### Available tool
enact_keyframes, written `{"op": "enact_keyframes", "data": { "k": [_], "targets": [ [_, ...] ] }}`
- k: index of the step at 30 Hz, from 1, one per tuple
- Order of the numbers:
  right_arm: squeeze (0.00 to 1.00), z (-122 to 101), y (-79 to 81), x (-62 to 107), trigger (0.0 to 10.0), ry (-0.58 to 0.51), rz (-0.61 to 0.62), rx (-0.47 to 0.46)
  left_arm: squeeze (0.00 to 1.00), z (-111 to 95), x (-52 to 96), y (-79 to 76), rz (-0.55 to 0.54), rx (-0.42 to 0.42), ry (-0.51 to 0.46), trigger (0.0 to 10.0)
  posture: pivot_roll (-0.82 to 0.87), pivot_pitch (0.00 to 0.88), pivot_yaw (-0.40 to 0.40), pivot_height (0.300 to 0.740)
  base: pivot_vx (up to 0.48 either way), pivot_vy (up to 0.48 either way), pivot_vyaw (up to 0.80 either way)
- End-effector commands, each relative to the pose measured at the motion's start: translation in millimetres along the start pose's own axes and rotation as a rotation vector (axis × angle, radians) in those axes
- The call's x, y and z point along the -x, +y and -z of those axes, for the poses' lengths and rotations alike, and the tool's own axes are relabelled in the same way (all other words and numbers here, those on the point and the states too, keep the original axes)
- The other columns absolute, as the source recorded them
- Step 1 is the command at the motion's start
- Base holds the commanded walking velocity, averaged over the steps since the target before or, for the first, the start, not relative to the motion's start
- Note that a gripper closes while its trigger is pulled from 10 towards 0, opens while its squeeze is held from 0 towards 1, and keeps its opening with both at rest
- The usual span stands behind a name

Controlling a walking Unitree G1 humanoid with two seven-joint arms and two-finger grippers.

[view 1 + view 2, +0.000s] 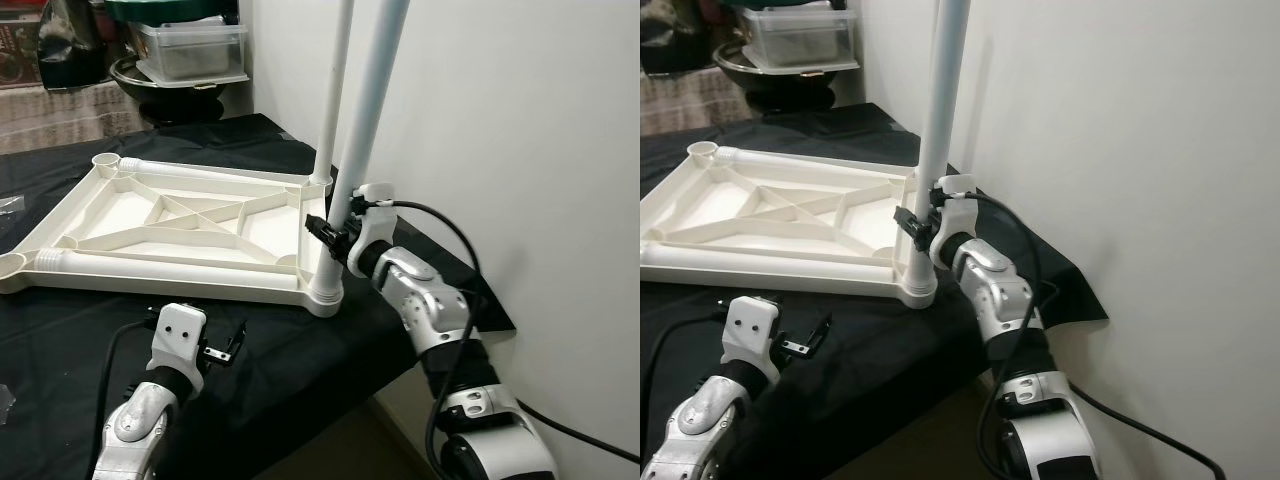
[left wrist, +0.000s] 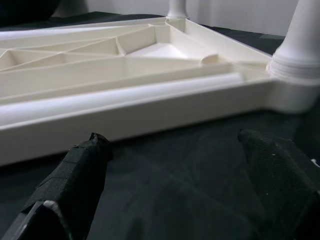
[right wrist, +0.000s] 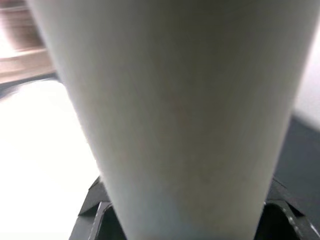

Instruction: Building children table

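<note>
White tabletop (image 1: 170,235) upside-down, 2 legs (image 1: 362,150) upright

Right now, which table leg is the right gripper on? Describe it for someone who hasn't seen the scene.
On the black-covered table lies the upturned white tabletop. Two white legs stand at its wall-side corners. The right gripper clasps the nearer leg, at the front corner; the other leg stands behind it.

Up close, a thick white table leg (image 3: 185,125) rises straight through the middle of the frame, wider toward the top and narrowing lower down. At its base the right claw (image 3: 187,220) sits around it, one black finger (image 3: 97,212) showing at one side and the other at the opposite side, pressed against the leg. Beside the leg lies a bright, blurred white surface (image 3: 40,165); on the other side, dark cloth (image 3: 300,155).
</note>
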State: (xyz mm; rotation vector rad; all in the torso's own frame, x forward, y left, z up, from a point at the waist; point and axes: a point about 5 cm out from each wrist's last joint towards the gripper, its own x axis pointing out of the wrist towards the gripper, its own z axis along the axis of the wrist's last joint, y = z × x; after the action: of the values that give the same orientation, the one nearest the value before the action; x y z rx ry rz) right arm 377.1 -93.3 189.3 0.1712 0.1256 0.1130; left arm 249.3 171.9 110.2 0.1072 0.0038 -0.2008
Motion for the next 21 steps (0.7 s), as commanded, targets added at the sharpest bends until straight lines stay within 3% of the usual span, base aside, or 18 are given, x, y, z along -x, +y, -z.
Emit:
{"op": "enact_keyframes", "data": {
  "k": [1,3,8,9,13,14,15,16,17,19,20,21],
  "targets": [
    [0.00,36.3,-52.8,8.7,0.0,0.149,0.453,-0.019,0.00,-0.4,0.4,-2.3,-0.004,0.004,0.007,10.0,0.12,0.000,-0.124,0.740,0.000,0.000,0.00],
    [0.00,47.9,-58.1,13.7,0.0,0.192,0.575,-0.058,0.00,-2.0,-0.8,-4.2,-0.006,0.008,0.001,10.0,0.12,0.000,-0.127,0.740,0.000,0.000,0.00],
    [0.00,46.3,-45.7,11.8,0.0,0.181,0.543,-0.076,0.00,-3.0,-2.2,-10.5,0.004,0.017,-0.005,10.0,0.12,0.000,-0.131,0.740,0.000,0.000,0.00],
    [0.00,46.5,-35.3,8.5,10.0,0.200,0.462,-0.086,0.00,-2.4,-2.6,-13.6,0.011,0.021,-0.004,10.0,0.12,0.000,-0.131,0.740,0.000,0.000,0.00],
    [0.02,39.5,-21.6,5.4,10.0,0.150,0.315,-0.151,0.00,-1.4,-3.1,-17.6,0.023,0.024,-0.001,10.0,0.11,0.000,-0.131,0.740,0.000,0.000,0.00],
    [1.00,34.2,-15.5,4.5,10.0,0.123,0.242,-0.181,0.00,-1.3,-3.6,-18.6,0.025,0.026,0.000,10.0,0.10,0.000,-0.128,0.740,0.000,0.000,0.00],
    [1.00,34.2,-15.5,4.5,10.0,0.123,0.242,-0.181,0.00,-1.3,-3.6,-18.6,0.025,0.026,0.000,10.0,0.10,0.000,-0.128,0.740,0.000,0.000,0.00],
    [1.00,27.6,-11.5,3.4,10.0,0.092,0.168,-0.191,0.00,-1.5,-4.5,-19.3,0.027,0.027,0.000,10.0,0.10,0.000,-0.124,0.740,0.000,0.000,0.00],
    [0.00,20.4,-5.0,2.4,10.0,0.078,0.041,-0.217,0.00,-2.1,-5.9,-20.2,0.031,0.030,-0.003,10.0,0.09,0.000,-0.123,0.740,0.000,0.000,0.00],
    [0.00,7.1,2.0,3.8,10.0,0.042,-0.138,-0.240,0.00,-3.1,-7.7,-21.8,0.037,0.032,-0.006,10.0,0.09,0.000,-0.118,0.740,0.000,0.000,0.00],
    [0.00,7.1,2.0,3.8,10.0,0.042,-0.138,-0.240,0.00,-3.1,-7.7,-21.8,0.037,0.032,-0.006,10.0,0.09,0.000,-0.118,0.740,0.000,0.000,0.00],
    [0.00,-4.5,3.2,10.9,10.0,0.004,-0.301,-0.232,0.00,-3.3,-8.3,-22.5,0.041,0.032,-0.006,10.0,0.09,0.000,-0.118,0.740,0.000,0.000,0.00]
  ]
}}
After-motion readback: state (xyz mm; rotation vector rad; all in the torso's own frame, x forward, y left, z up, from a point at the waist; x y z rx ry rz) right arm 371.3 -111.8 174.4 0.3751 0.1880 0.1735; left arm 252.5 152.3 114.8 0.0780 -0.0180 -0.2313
